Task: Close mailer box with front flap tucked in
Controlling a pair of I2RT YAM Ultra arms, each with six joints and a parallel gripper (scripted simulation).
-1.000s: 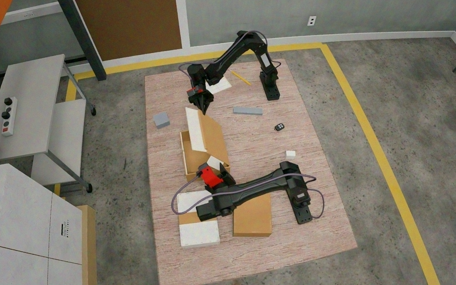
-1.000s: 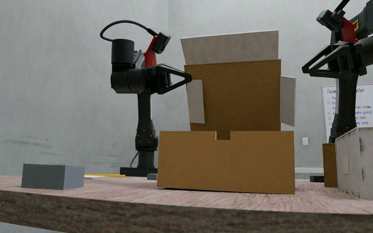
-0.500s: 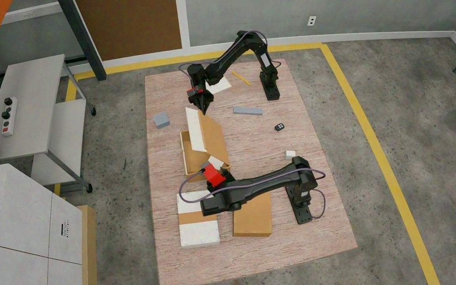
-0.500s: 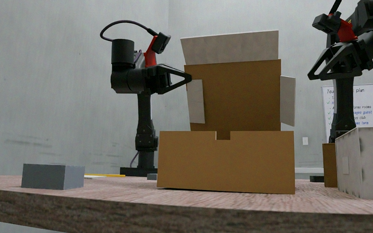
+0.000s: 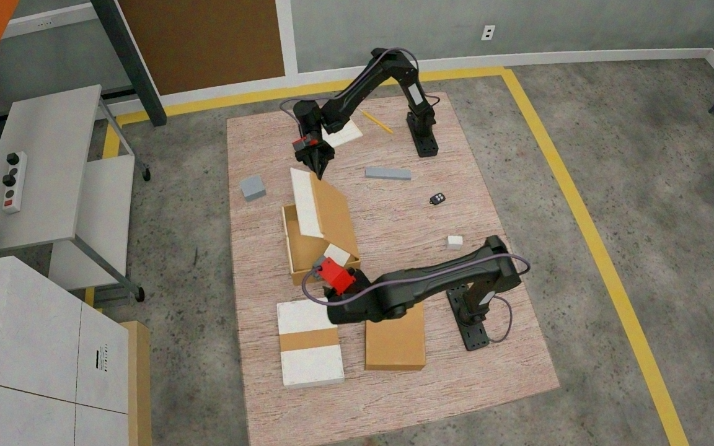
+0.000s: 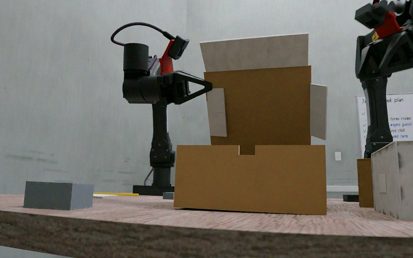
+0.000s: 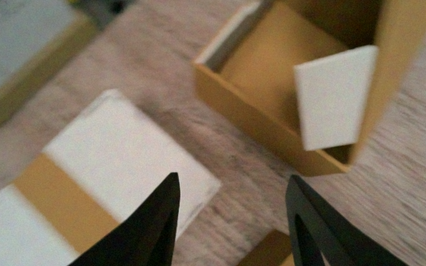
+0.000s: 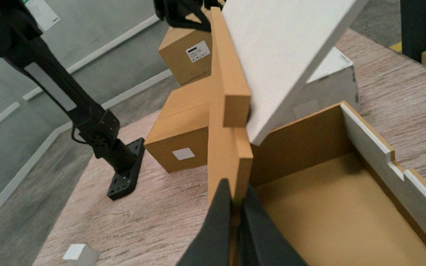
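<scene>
The mailer box [image 5: 299,244] [image 6: 249,179] [image 7: 246,107] stands open, its visible floor bare. Its lid [image 5: 340,216] [image 6: 265,105] [image 8: 218,148] is upright, leaning over the box. The white front flap [image 5: 307,205] [image 6: 256,52] [image 8: 276,55] angles off the lid's top. One side flap [image 6: 318,110] [image 7: 335,100] is on the left arm's side, another side flap [image 6: 216,115] opposite. My right gripper [image 5: 320,174] [image 6: 209,86] [image 8: 233,188] is shut on the lid's edge near its upper corner. My left gripper [image 7: 233,183] is open and empty, above the table beside the box; the top view hides its fingers.
A white box with a brown band [image 5: 309,368] [image 7: 124,137] and a closed brown box [image 5: 395,344] [image 8: 187,129] lie on the left arm's side. A grey block [image 5: 252,187] [image 6: 47,195], grey bar [image 5: 388,173], key fob [image 5: 437,198] and white cube [image 5: 453,241] lie around the mailer.
</scene>
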